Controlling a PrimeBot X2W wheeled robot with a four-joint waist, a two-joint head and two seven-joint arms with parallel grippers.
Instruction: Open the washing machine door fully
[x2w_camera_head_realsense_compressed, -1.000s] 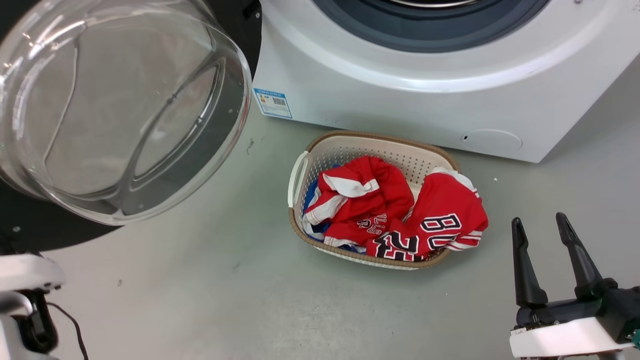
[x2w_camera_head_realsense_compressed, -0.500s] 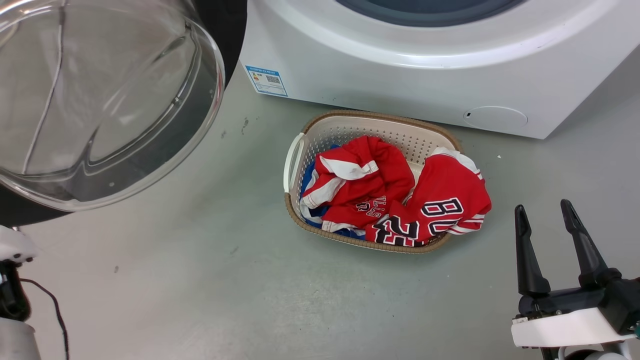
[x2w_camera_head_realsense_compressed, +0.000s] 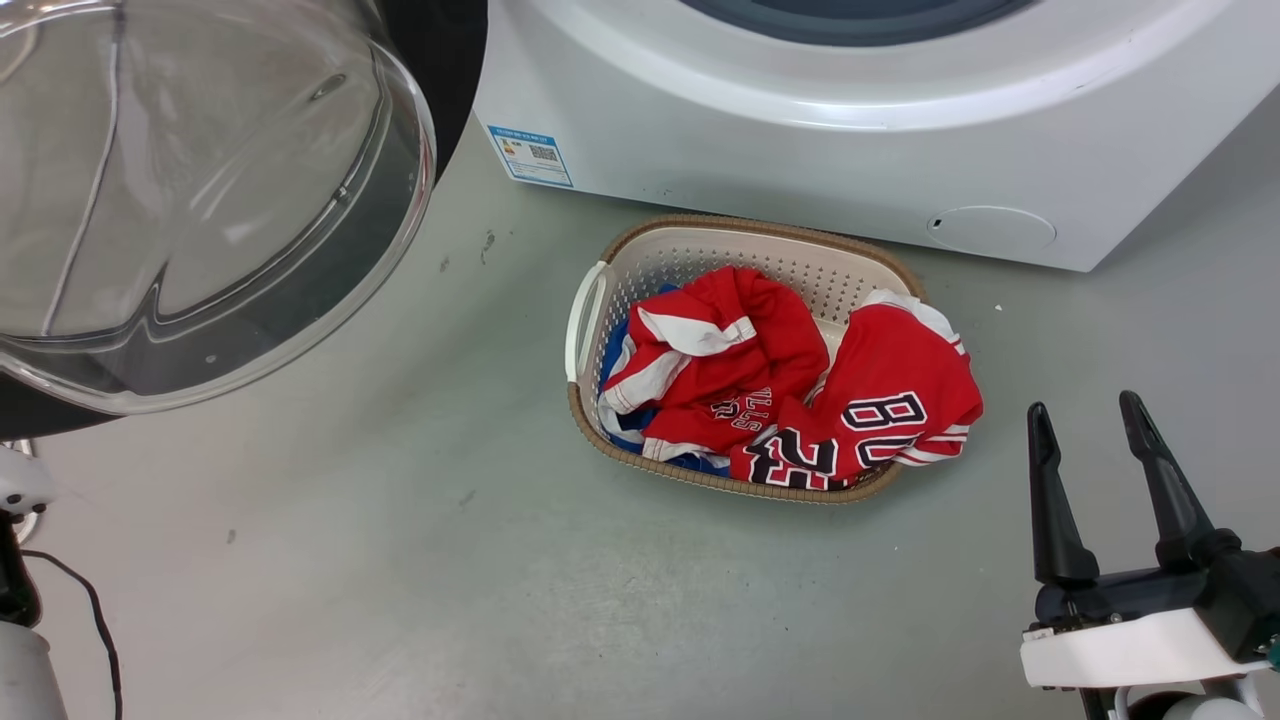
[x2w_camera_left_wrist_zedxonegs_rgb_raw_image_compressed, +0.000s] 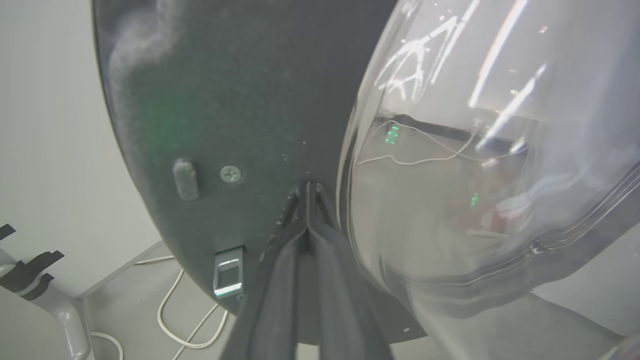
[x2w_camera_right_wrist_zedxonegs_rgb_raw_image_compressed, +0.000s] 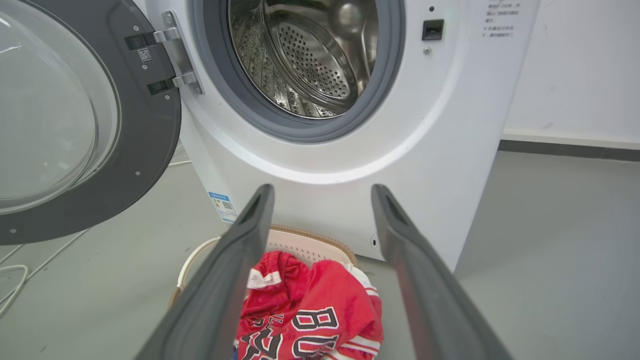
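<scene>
The washing machine door (x2w_camera_right_wrist_zedxonegs_rgb_raw_image_compressed: 145, 165), swung wide left of the washing machine (x2w_camera_right_wrist_zedxonegs_rgb_raw_image_compressed: 450, 125): probably rigid and heavy, glass bowl (x2w_camera_head_realsense_compressed: 200, 180) slippery; best pushed at the black rim (x2w_camera_left_wrist_zedxonegs_rgb_raw_image_compressed: 225, 100); left gripper (x2w_camera_left_wrist_zedxonegs_rgb_raw_image_compressed: 306, 189) closed, tips at that rim, right gripper (x2w_camera_right_wrist_zedxonegs_rgb_raw_image_compressed: 322, 189) open.

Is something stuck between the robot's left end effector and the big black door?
No, nothing visible is in the way. In the left wrist view the left end effector, its fingers together, points straight at the black inner face of the washing machine door, just beside the glass bowl. No object sits between them.
</scene>
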